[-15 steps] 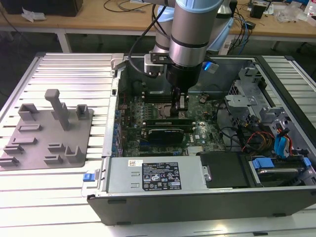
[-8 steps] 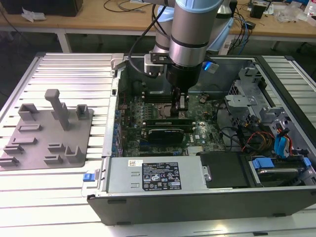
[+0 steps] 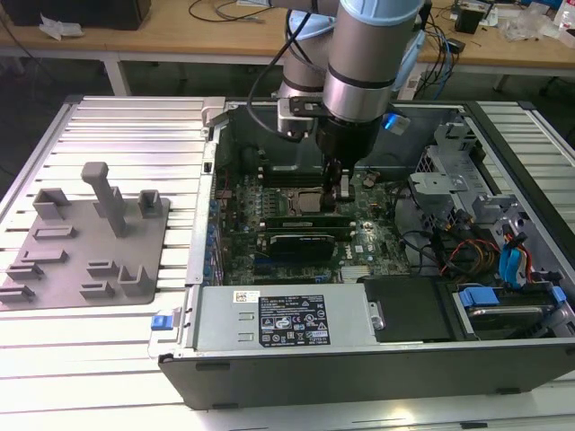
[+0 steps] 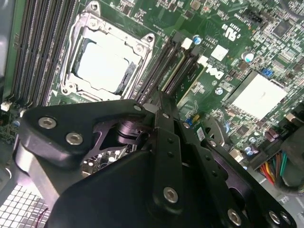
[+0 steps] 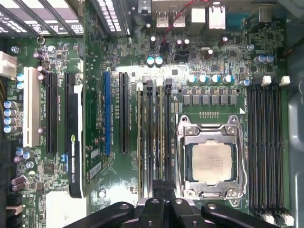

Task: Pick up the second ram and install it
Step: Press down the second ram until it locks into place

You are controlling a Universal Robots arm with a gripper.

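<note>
One RAM stick (image 5: 160, 137) seated in slots, frame centre beside CPU socket (image 5: 212, 161); my hand (image 5: 164, 192) over it, fingers closed; seating unconfirmed.

exterior view: high, overlooking case (image 3: 377, 341) | both wrist views: close above motherboard (image 5: 118, 57)

The black label (image 3: 295, 321) on the power supply (image 3: 216, 314) bears print too small to read.

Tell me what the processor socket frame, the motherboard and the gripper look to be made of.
Processor socket frame: bare metal, likely steel, going by its bright silvery sheen. Motherboard: green lacquered circuit-board laminate with fine traces and soldered parts. Gripper: matte black links, probably anodised metal or hard plastic, joined by silver screws; the finish leaves that open.
</note>
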